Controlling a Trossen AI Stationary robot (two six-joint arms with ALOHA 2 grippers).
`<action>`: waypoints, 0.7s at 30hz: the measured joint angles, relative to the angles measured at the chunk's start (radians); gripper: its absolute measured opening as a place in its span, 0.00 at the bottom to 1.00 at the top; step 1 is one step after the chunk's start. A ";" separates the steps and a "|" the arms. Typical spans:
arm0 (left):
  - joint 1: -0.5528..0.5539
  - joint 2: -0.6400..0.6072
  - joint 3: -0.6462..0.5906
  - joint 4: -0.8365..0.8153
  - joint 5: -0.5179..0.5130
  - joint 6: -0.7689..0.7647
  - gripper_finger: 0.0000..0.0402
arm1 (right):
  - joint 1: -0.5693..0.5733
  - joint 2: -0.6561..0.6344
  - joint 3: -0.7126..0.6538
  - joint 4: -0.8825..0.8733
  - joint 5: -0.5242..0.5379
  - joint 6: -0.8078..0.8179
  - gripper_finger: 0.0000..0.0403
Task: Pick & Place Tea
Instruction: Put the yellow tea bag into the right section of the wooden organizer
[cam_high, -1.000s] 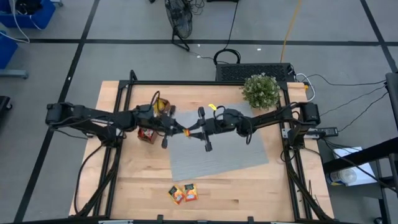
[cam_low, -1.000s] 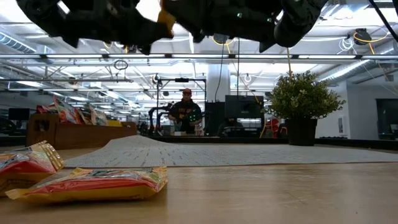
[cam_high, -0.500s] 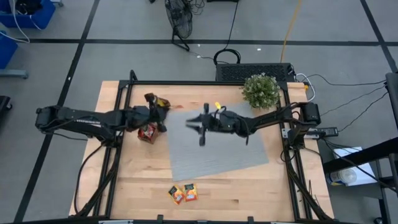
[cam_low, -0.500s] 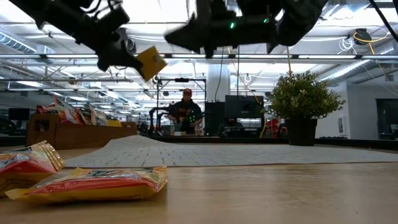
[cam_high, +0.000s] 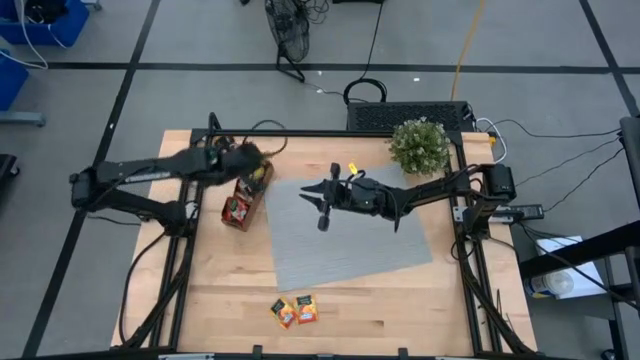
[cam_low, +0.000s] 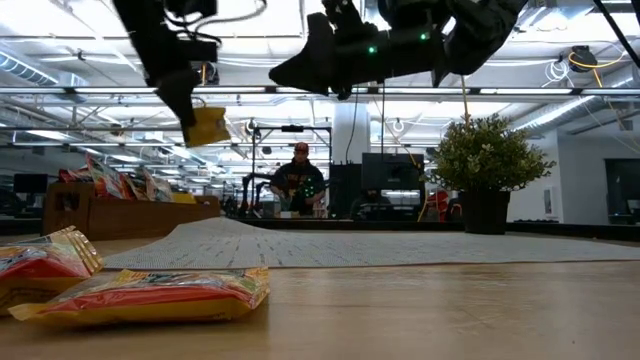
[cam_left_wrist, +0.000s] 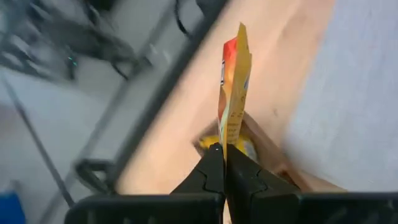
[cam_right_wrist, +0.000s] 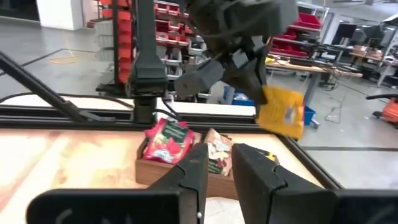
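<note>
Holding a yellow sachet (cam_left_wrist: 234, 99) edge-on, left gripper (cam_left_wrist: 224, 163) pinched tight on its upper edge, in the air over the far end of the tray (cam_high: 243, 199) near the table's (cam_high: 400, 300) far-left corner. In the low view the sachet (cam_low: 207, 126) hangs below the fingers. Tray holds more sachets, red one (cam_right_wrist: 166, 140) upright. Right gripper (cam_high: 321, 203) hovers over the mat's (cam_high: 350, 240) far-left part, fingers narrowly apart, nothing in them. Two sachets (cam_high: 294, 311) lie flat near the table's near edge. Plant (cam_high: 418, 146) at the far-right side.
</note>
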 joint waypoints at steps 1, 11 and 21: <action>0.026 0.034 0.037 -0.039 0.041 -0.017 0.01 | 0.000 0.000 0.000 0.000 0.000 0.000 0.15; 0.220 0.369 0.268 -0.414 0.271 0.052 0.01 | 0.001 0.000 0.000 -0.050 0.003 0.050 0.15; 0.274 0.504 0.366 -0.508 0.335 0.276 0.01 | 0.001 0.001 0.000 -0.093 0.002 0.050 0.15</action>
